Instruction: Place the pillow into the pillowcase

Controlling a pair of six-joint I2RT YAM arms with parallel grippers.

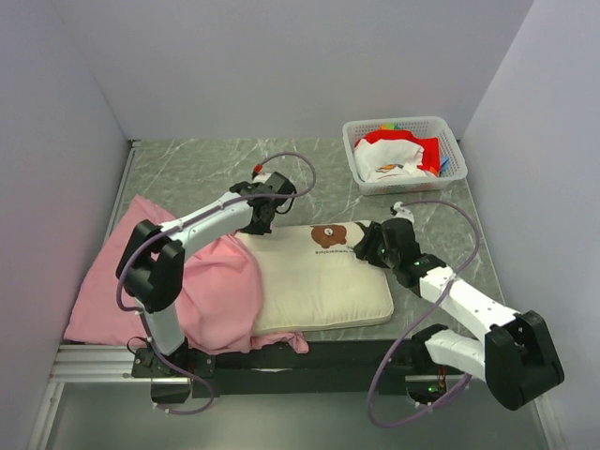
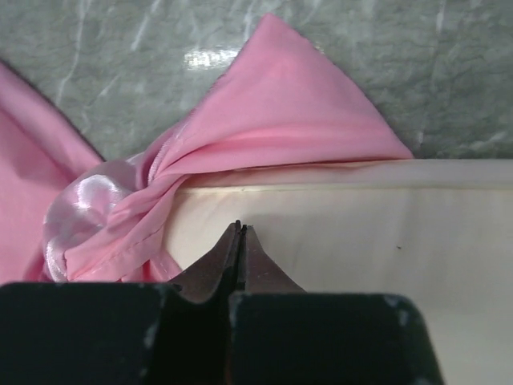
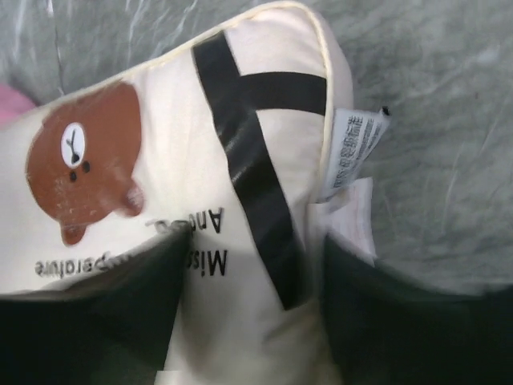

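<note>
The cream pillow [image 1: 319, 281] with its brown bear face [image 3: 80, 156] lies flat in the middle of the table. Its left side is tucked into the pink pillowcase [image 1: 178, 281], which spreads out to the left. My left gripper [image 1: 259, 221] is shut with nothing between its jaws, tips [image 2: 240, 228] resting over the pillow [image 2: 361, 241] near its far left corner, beside bunched pillowcase fabric [image 2: 264, 120]. My right gripper [image 1: 371, 242] straddles the pillow's far right corner. Its fingers [image 3: 120, 313] press the pillow [image 3: 248, 321] from both sides.
A white basket [image 1: 452, 141] holding red and white cloth stands at the back right. White care tags [image 3: 357, 148] hang from the pillow's corner, and a black tape cross [image 3: 240, 120] marks it. Walls close in on three sides of the marbled table [image 1: 187, 173].
</note>
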